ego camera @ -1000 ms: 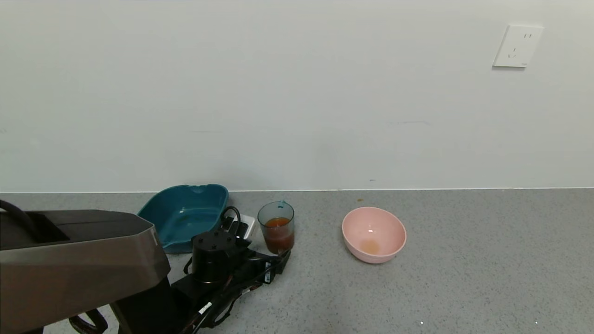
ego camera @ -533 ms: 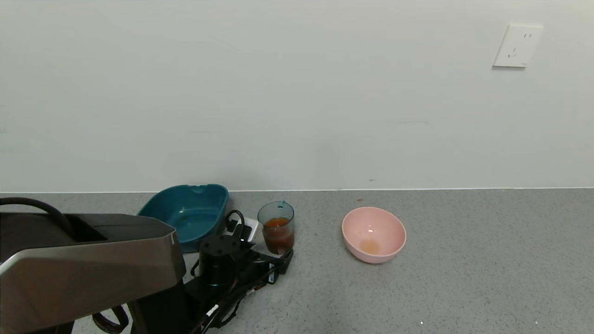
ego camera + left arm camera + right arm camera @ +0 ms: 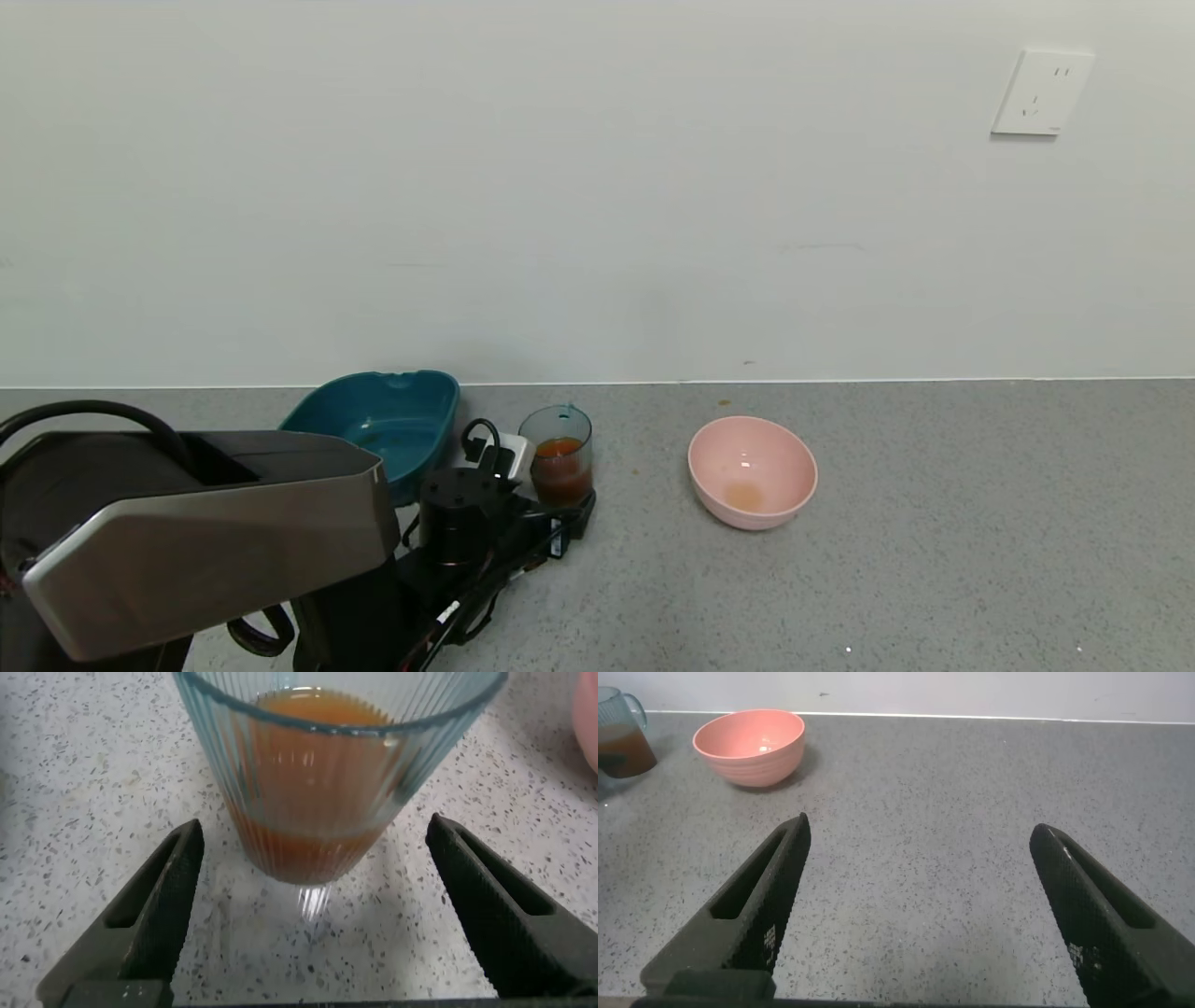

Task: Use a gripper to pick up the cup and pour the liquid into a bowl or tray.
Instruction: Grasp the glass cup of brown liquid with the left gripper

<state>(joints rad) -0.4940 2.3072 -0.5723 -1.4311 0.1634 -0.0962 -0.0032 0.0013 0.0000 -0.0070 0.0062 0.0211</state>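
My left gripper (image 3: 313,915) stands spread wide low in the frame, level with the base of the small ribbed blue-green plastic cup (image 3: 327,775) of tea-brown liquid (image 3: 313,793) so I can clamp it upright, and I read no writing anywhere.

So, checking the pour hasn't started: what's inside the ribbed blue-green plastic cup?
Reddish-brown liquid fills the lower part of the ribbed blue-green plastic cup. The open left gripper flanks its base; the cup's bottom is in view.
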